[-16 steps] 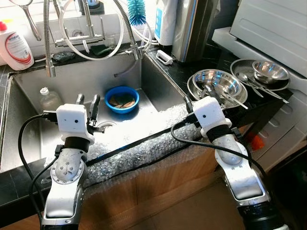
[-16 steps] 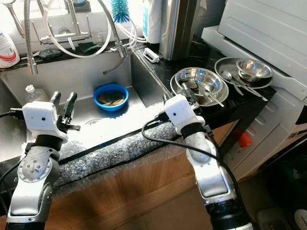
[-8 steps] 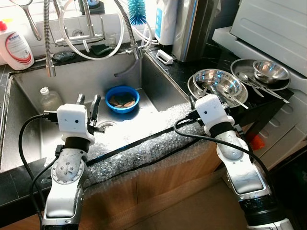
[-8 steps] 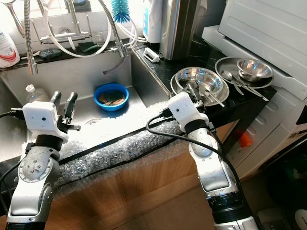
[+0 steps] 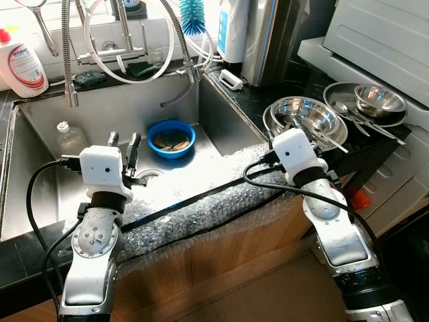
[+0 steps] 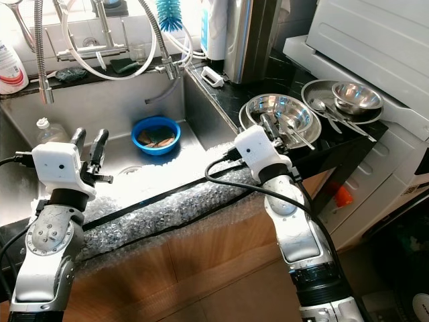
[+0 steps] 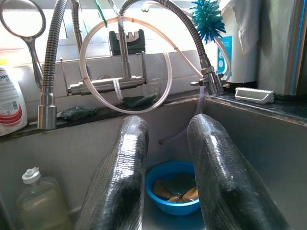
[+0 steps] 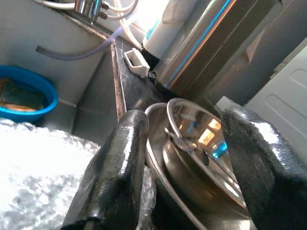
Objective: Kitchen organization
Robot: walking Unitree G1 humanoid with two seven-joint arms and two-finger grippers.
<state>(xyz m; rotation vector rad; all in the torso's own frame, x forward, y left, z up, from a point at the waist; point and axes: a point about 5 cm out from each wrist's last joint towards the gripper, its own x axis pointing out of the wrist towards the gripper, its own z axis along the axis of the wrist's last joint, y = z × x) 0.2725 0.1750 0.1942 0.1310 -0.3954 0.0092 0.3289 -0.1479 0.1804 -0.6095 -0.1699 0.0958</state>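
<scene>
A blue bowl (image 5: 170,138) holding brownish scraps sits at the back of the steel sink (image 5: 40,121). On the black counter to the right stands a stack of steel bowls (image 5: 305,117) with spoons in it. Beyond it is a steel plate (image 5: 348,100) carrying a small bowl (image 5: 379,100) and more cutlery. My left gripper (image 5: 123,139) hovers open over the sink, pointing at the blue bowl (image 7: 175,189), with nothing between its fingers. My right gripper (image 8: 187,139) is open at the near rim of the steel bowls (image 8: 192,143), its fingers straddling the rim without holding it.
Bubble wrap (image 5: 194,208) covers the sink's front edge. A small clear bottle (image 5: 69,137) stands in the sink at the left. Spring faucets and hoses (image 5: 67,60), a detergent bottle (image 5: 23,64) and a blue brush (image 5: 191,15) line the back. A white appliance (image 5: 382,40) rises behind the bowls.
My right arm has reached forward and to the right, bringing its gripper closer to the stack of steel bowls. The left arm has stayed still.
</scene>
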